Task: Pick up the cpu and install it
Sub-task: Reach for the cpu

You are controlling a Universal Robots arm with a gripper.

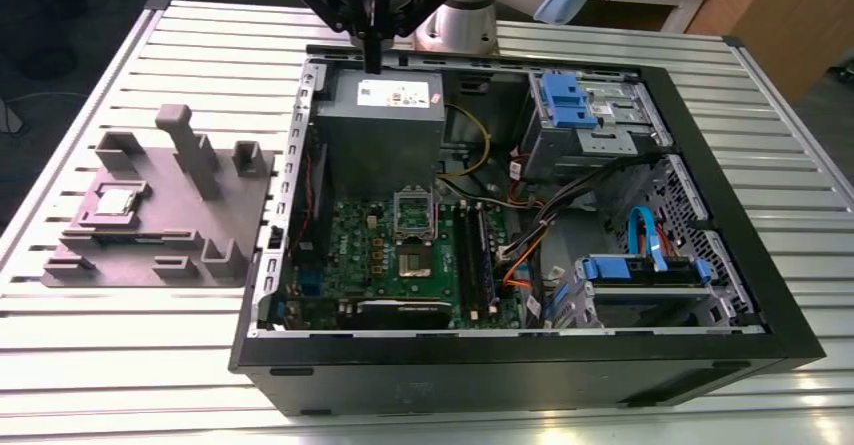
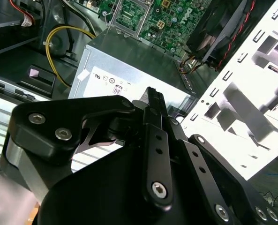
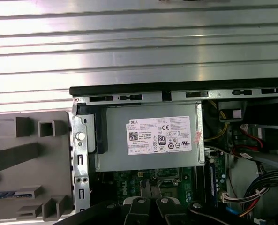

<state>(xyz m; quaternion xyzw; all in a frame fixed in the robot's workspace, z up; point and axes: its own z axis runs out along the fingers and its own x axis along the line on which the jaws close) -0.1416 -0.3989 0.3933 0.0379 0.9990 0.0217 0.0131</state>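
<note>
Above the far edge of the computer case [image 1: 534, 365] I see my hand [image 1: 371, 63], fingers together and holding nothing; the cpu [image 1: 118, 201] lies on the grey holder [image 1: 174, 240] at the exterior view's left.

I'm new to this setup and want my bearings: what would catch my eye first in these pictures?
The open computer case dominates the slatted table, its green motherboard exposed. The pincer hangs over the grey power supply at the case's far end in the exterior view. The cpu lies in a grey fixture on the exterior view's left, outside the case.
</note>
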